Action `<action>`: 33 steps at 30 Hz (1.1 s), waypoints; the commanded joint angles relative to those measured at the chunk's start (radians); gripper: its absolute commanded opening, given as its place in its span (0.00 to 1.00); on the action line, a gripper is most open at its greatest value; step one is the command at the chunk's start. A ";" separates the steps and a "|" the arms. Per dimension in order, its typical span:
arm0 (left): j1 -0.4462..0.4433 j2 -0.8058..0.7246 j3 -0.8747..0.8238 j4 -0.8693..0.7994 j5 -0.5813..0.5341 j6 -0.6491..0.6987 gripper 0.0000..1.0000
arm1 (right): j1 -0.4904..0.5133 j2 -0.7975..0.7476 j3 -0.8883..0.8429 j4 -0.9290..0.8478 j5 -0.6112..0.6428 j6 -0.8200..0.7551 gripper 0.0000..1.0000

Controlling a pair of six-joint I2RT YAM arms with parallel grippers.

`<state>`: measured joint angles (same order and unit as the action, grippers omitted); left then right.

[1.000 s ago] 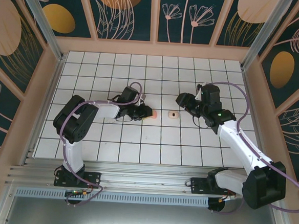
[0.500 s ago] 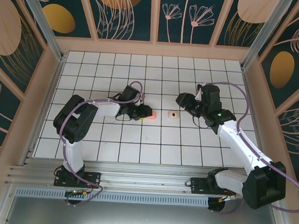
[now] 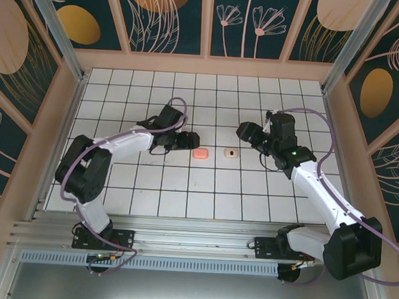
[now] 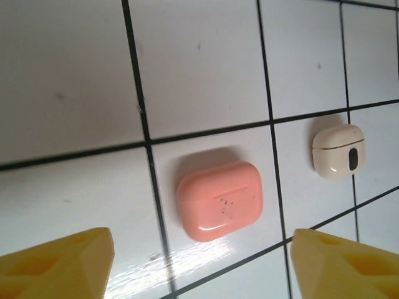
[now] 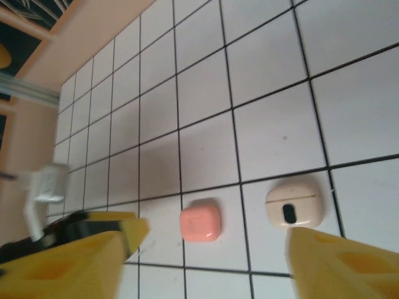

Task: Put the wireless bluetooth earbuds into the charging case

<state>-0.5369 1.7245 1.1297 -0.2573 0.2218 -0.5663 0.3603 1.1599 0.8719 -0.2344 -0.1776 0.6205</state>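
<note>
Two boxes sit mid-frame, coral-pink box [image 3: 200, 153] left of cream box [image 3: 231, 152], with left gripper [image 3: 190, 140] and right gripper [image 3: 243, 133] both spread wide, empty.

Bright, even light — glossy tile glare

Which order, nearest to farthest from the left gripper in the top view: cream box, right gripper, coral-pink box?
1. coral-pink box, just right of the left gripper.
2. cream box, farther right.
3. right gripper, farthest right, slightly toward the back.
</note>
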 commanded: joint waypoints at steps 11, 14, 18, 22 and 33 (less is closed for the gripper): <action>0.249 -0.569 -0.354 0.201 -0.623 0.209 0.99 | -0.150 -0.126 -0.359 0.486 0.312 -0.384 0.99; 0.290 -0.679 -0.502 0.394 -0.740 0.276 0.99 | -0.189 -0.140 -0.486 0.672 0.329 -0.475 0.99; 0.344 -0.761 -0.723 0.701 -0.828 0.403 0.99 | -0.249 -0.115 -0.568 0.832 0.316 -0.534 0.99; 0.406 -0.743 -0.882 0.886 -0.836 0.377 0.99 | -0.300 -0.056 -0.611 0.962 0.294 -0.581 0.99; 0.457 -0.541 -1.087 1.518 -0.760 0.486 0.99 | -0.404 0.196 -0.699 1.439 0.197 -0.593 0.99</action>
<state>-0.0944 1.1297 0.0448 0.9726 -0.5663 -0.1452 -0.0330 1.3094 0.1581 0.9836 0.0544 0.0376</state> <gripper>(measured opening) 0.988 0.989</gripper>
